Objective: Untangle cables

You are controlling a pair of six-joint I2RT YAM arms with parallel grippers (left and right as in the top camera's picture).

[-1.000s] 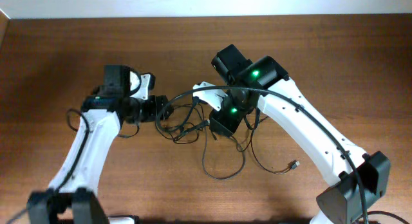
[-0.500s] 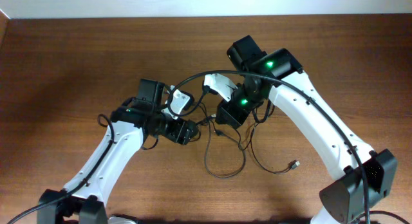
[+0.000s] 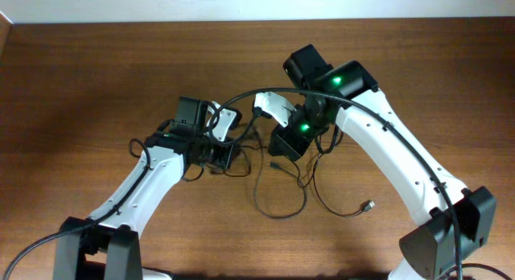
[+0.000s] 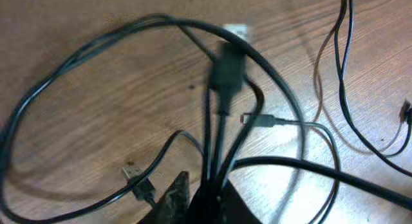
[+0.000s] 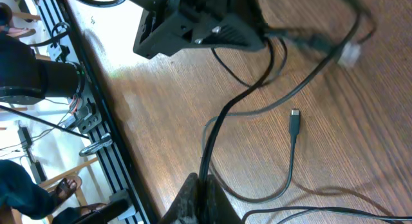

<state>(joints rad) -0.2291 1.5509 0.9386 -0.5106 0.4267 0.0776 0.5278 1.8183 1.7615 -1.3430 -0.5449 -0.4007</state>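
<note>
The cables (image 3: 257, 191) are thin black cords tangled on the wooden table between my two arms. One loop trails toward the front, and a small plug (image 3: 368, 206) lies at the right. My left gripper (image 3: 223, 157) sits at the tangle's left side. In the left wrist view it (image 4: 207, 199) is shut on a bundle of several cords (image 4: 219, 130) that fan out from the jaws past a blurred black plug (image 4: 226, 66). My right gripper (image 3: 282, 145) is at the tangle's right side; in its own view it (image 5: 203, 193) is shut on one cable (image 5: 215, 130).
A thicker black arm cable (image 3: 241, 103) arches over the tangle. A USB plug (image 4: 138, 182) lies beside the left fingers. A loose plug (image 5: 294, 119) rests on bare wood. Beyond the table's edge stand metal rails (image 5: 96, 121). The table's far edge (image 3: 161, 22) meets a white wall.
My left arm swung right into the tangle, then drew back a little left, and its jaws closed on the cords. My right arm shifted right and up, then stayed still.
</note>
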